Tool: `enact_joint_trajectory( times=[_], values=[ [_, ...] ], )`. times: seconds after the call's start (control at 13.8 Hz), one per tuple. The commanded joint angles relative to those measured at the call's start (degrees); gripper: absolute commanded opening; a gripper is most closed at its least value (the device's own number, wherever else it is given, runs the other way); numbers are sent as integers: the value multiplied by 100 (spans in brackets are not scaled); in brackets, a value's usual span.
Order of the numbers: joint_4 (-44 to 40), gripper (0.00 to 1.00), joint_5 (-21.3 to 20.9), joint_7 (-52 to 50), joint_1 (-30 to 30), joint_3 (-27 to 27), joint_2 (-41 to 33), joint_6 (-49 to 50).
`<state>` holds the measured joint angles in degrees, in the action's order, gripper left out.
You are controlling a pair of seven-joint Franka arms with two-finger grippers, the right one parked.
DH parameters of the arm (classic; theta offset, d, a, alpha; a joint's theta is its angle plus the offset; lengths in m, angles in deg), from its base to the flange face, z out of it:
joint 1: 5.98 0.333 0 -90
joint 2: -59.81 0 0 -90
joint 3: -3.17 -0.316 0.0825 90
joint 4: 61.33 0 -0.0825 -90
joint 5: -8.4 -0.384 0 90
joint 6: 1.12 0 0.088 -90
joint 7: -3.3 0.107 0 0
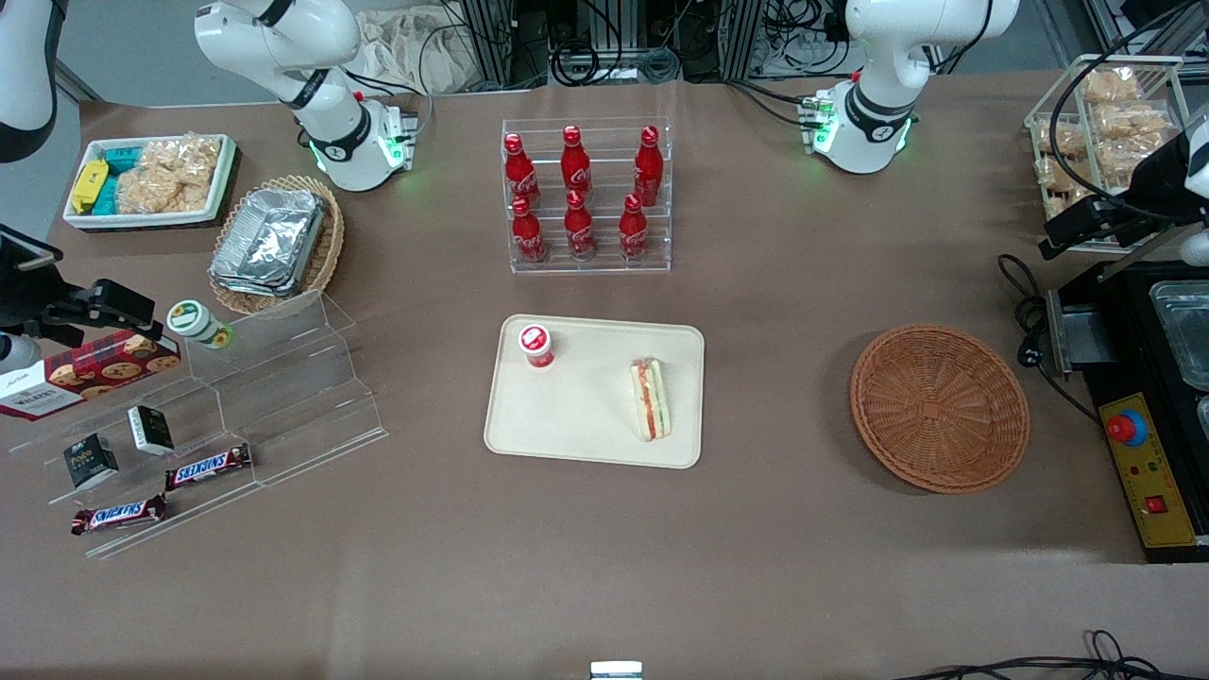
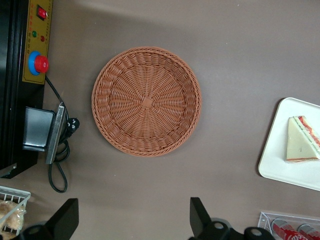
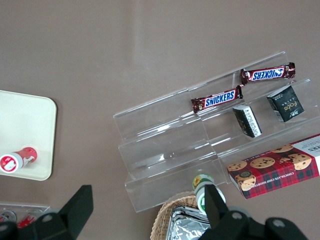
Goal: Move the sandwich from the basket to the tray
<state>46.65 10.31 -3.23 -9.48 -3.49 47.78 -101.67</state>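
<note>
The sandwich (image 1: pixel 652 399) lies on the beige tray (image 1: pixel 586 420), at the tray's end nearest the basket. It also shows in the left wrist view (image 2: pixel 301 141), on the tray (image 2: pixel 281 165). The reddish-brown wicker basket (image 1: pixel 940 408) is empty, as the left wrist view (image 2: pixel 146 101) shows too. My left gripper (image 1: pixel 1065 231) hangs high above the table toward the working arm's end, apart from the basket. In the left wrist view the gripper (image 2: pixel 134 220) is open and empty, with bare table between its fingers.
A small red-capped bottle (image 1: pixel 536 345) lies on the tray. A clear rack of cola bottles (image 1: pixel 586 198) stands farther from the front camera than the tray. A black appliance with a red button (image 1: pixel 1148 444) and a cable (image 2: pixel 57 170) lie beside the basket. Acrylic snack steps (image 1: pixel 236 406) stand toward the parked arm's end.
</note>
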Motion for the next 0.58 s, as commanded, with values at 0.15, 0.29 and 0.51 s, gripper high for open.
enact_joint_trajectory(
  times=[0.15,0.29,0.51],
  values=[
    [4,100,-138,72,51,121,-54,27],
    [4,100,-138,72,51,121,-54,27],
    [22,100,-129,64,51,121,-63,27]
  ],
)
